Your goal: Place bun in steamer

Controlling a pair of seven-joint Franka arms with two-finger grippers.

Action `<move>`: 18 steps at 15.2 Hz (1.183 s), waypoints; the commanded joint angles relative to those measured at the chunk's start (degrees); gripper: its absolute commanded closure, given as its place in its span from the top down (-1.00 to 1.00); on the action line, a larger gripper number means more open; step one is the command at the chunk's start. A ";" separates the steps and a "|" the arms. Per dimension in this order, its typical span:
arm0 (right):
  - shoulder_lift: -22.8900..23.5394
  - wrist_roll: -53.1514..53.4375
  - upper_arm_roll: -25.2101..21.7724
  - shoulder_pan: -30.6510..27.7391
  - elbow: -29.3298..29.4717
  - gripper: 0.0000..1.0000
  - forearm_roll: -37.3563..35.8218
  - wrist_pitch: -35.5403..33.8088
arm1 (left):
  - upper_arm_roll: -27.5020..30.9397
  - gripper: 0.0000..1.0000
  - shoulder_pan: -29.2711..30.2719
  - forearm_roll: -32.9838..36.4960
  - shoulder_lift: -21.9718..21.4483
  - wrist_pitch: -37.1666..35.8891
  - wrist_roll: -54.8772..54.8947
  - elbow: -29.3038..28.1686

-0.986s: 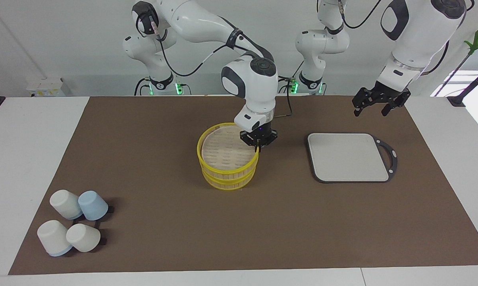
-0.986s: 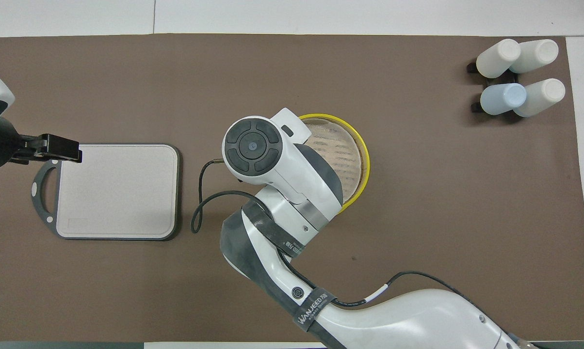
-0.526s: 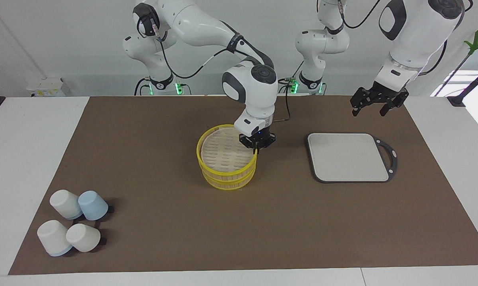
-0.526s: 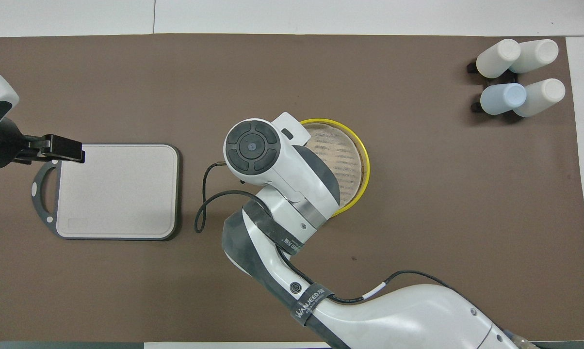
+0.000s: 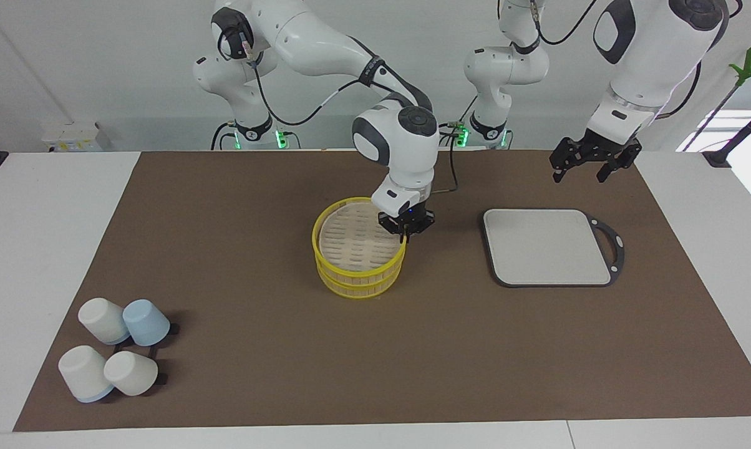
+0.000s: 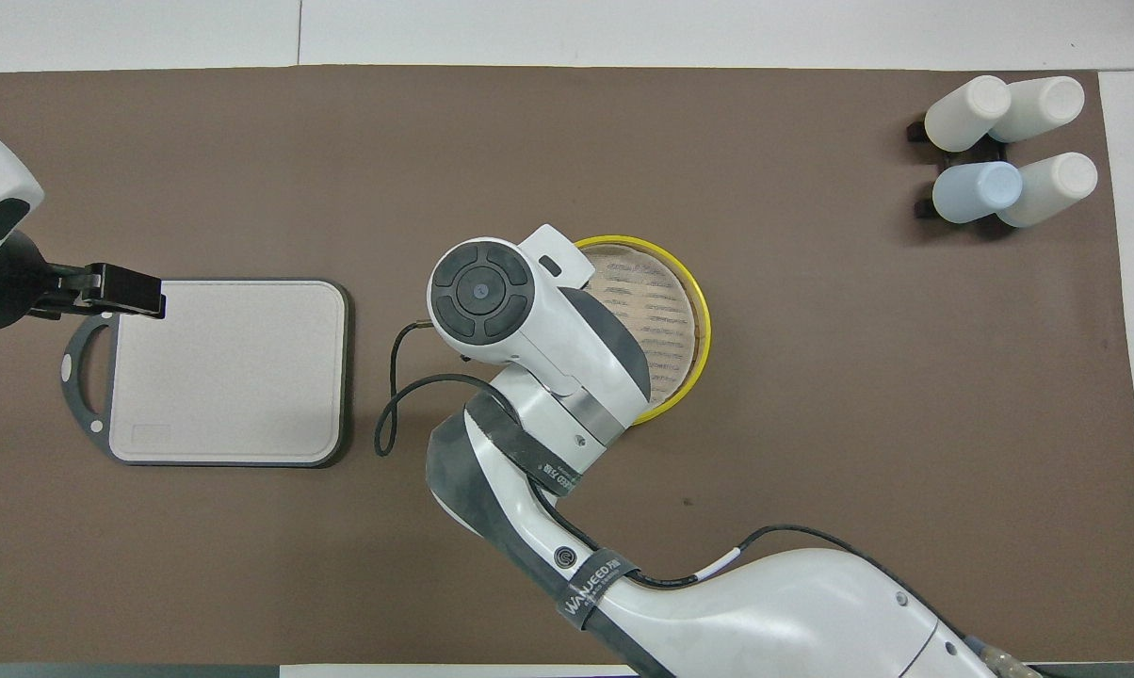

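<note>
**Inspector:** Your right claw [image 5: 404,234] is shut on the rim of the steamer [image 5: 358,249], which sits mid-desk on the brown mat [image 5: 257,206]; whether the basket is lifted I cannot tell. No bun shows in either view.

**Operator:** And the left claw [image 5: 589,165]?

**Inspector:** Open, empty, waiting high above the tray [image 5: 547,246]. You appear to be positioning the basket. Next, I judge, release the rim and find the bun.
</note>
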 commanded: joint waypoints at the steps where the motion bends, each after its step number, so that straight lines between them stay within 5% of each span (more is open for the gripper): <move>1: -0.34 1.41 0.05 0.06 -0.26 -1.00 -1.06 0.23 | 0.01 1.00 -0.20 1.01 -0.61 -1.53 0.80 -0.49; 18: -0.42 1.50 0.14 -0.55 -2.97 -1.00 -0.97 3.12 | 0.10 1.00 -0.20 1.01 -1.05 -1.70 0.88 -0.67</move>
